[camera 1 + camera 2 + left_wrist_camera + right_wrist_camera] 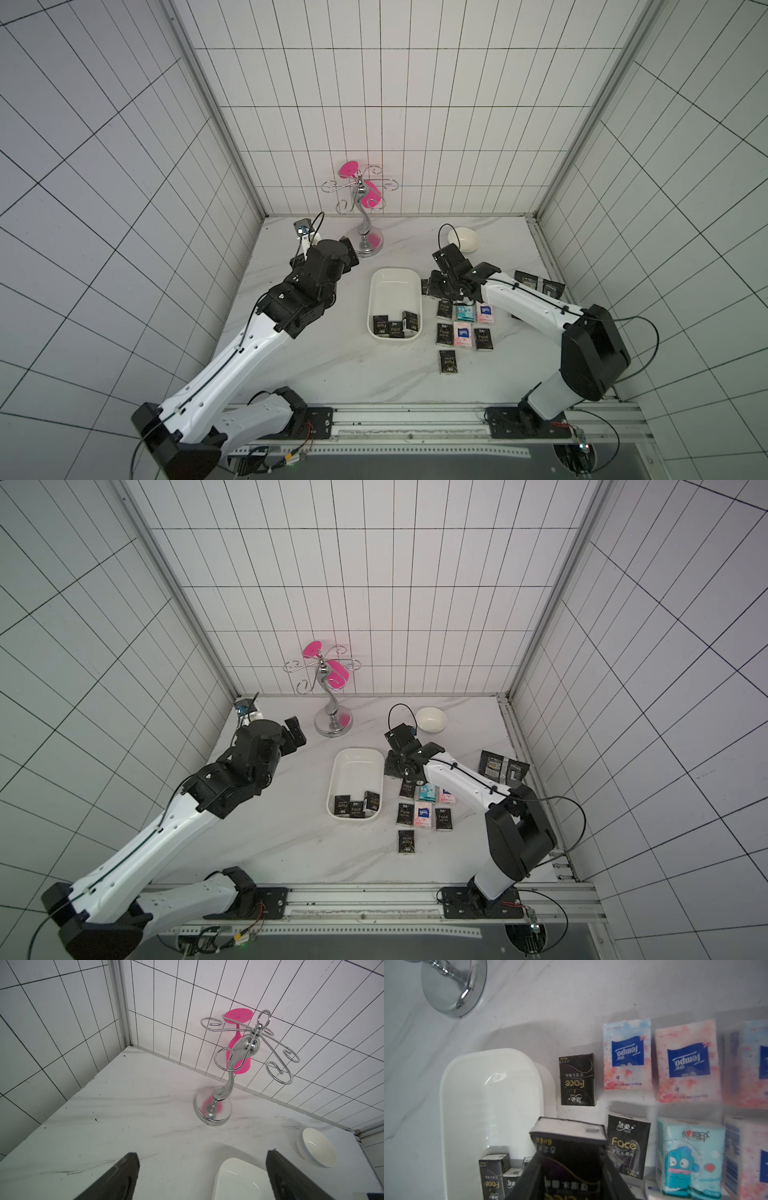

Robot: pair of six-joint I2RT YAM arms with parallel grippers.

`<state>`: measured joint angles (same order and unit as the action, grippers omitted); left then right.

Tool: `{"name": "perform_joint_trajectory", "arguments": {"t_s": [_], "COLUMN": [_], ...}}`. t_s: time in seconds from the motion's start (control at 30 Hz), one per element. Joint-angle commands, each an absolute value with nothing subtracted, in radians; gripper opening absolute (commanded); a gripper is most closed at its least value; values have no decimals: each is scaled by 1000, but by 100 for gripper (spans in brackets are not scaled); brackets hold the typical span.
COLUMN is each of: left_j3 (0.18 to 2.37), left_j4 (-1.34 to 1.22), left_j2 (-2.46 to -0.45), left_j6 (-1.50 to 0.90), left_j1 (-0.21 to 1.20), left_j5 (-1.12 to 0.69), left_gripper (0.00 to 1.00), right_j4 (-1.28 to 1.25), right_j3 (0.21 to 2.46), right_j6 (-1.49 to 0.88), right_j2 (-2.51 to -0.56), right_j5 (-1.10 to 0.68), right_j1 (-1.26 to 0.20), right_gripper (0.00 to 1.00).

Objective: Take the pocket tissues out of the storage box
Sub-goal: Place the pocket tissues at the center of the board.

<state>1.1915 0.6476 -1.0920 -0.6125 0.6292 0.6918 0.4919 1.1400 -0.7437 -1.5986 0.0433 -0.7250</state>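
We see a white marble-look tabletop (332, 374) closed in on three sides by white tiled walls (374, 104) with dark grid lines. The storage box (395, 291) sits near the middle of it, its long sides running away from the robot. Beyond the box's far left corner stands a chrome stand (365, 237) with a pink glass (370, 199) hung on it. Beyond its far right corner is a white bowl (464, 240), and well to its right lie black foil pouches (536, 284). Most of the pocket tissues (462, 332) lie flat in rows on the table just right of the box: black, pink-and-blue and one teal. Three black packs (392, 326) are inside the box at its near end. The right gripper (569, 1167) hangs just beside the box's right rim toward the far end, its jaws partway in and clamped on a black Face pack (566, 1138) held clear of the table. The left gripper (201, 1153) hovers left of the box's far end, jaws spread wide with nothing between them.
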Motion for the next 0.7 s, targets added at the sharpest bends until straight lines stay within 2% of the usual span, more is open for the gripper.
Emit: {"name": "perform_joint_trajectory", "arguments": {"t_s": [0.0, 0.67], "left_j3": [1196, 1200], "left_j4": [631, 617], "left_j2": [-1110, -1132], "left_j6": [-616, -615], "left_j1": [628, 631], "left_j5": [700, 692], "left_gripper": [98, 98], "right_j4": [452, 364], "right_j3": [1072, 1077], "right_j6": [-719, -716], "right_j2": [-1581, -1770], "right_j5": [20, -29], "right_j1": [-719, -719], "right_gripper": [40, 41]}}
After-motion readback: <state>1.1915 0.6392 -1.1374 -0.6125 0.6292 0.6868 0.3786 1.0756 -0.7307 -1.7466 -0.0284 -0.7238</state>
